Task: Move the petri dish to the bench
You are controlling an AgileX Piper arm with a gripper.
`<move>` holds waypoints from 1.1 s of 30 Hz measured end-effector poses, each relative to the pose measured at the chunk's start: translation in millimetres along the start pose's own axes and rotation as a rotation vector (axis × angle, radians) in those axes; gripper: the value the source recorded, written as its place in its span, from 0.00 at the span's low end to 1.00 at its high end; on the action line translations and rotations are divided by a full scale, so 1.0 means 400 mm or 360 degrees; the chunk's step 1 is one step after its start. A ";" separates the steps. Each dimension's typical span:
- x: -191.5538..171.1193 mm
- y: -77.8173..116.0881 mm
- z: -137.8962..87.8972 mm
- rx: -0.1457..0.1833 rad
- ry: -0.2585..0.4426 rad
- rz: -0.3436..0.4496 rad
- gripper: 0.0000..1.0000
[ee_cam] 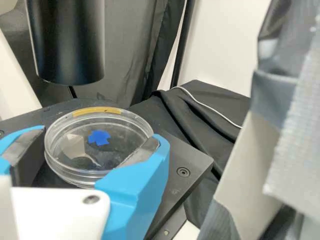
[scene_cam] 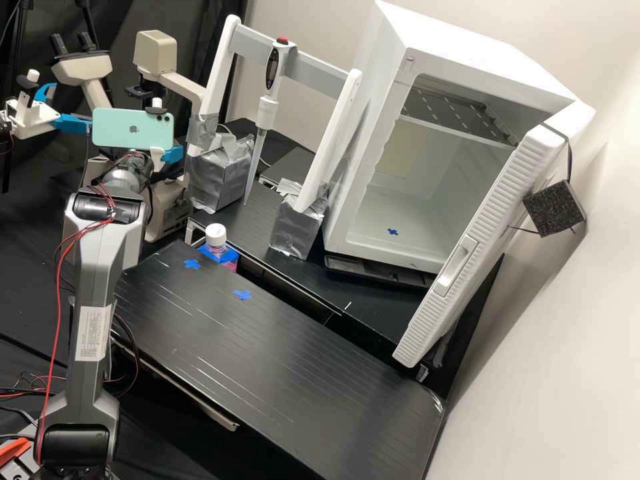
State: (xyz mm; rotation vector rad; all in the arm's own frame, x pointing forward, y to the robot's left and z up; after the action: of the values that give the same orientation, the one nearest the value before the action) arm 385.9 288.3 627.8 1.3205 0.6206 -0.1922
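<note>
Petri dish [ee_cam: 107,150], clear and round, sits between the two blue fingers of the gripper [scene_cam: 172,155], at the black stage [ee_cam: 192,157] of the microscope [scene_cam: 155,52]. In the wrist view the gripper [ee_cam: 100,134] has its fingers spread to about the dish's width and closed on it, one at each side of the rim. The dish is nearly level; whether its base touches the stage cannot be told. A blue mark [ee_cam: 99,137] shows through the clear plastic, and a yellowish strip [ee_cam: 97,110] runs along part of the rim. A black cylinder [ee_cam: 67,42] hangs above the stage, near the dish.

In the high view the arm [scene_cam: 93,267] reaches to the microscope, with a mint-green phone [scene_cam: 130,128] in front of part of the gripper. The black bench [scene_cam: 267,360] bears two blue tape crosses, one [scene_cam: 192,264] near the bottle [scene_cam: 215,235] with a white cap, the other [scene_cam: 243,294] nearer the bench's middle. Behind the bench, a pipette [scene_cam: 266,113] hangs tip down from a white frame [scene_cam: 320,73], whose legs stand in blocks wrapped in silver tape [scene_cam: 293,230]. Beside the frame is a white cabinet [scene_cam: 363,133] with its door [scene_cam: 480,247] open, a perforated shelf [scene_cam: 460,117] inside and another blue tape cross [scene_cam: 393,232] on its floor.
</note>
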 end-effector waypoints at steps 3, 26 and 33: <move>0.000 0.000 0.000 0.0000 0.0000 0.0000 0.00; -0.114 0.021 -0.018 0.0009 0.0163 -0.0044 0.00; -0.210 0.043 -0.021 -0.0063 0.0252 0.0069 0.00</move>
State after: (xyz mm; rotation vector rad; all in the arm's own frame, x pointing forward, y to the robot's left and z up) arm 322.1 283.1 685.4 1.3178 0.7251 -0.0401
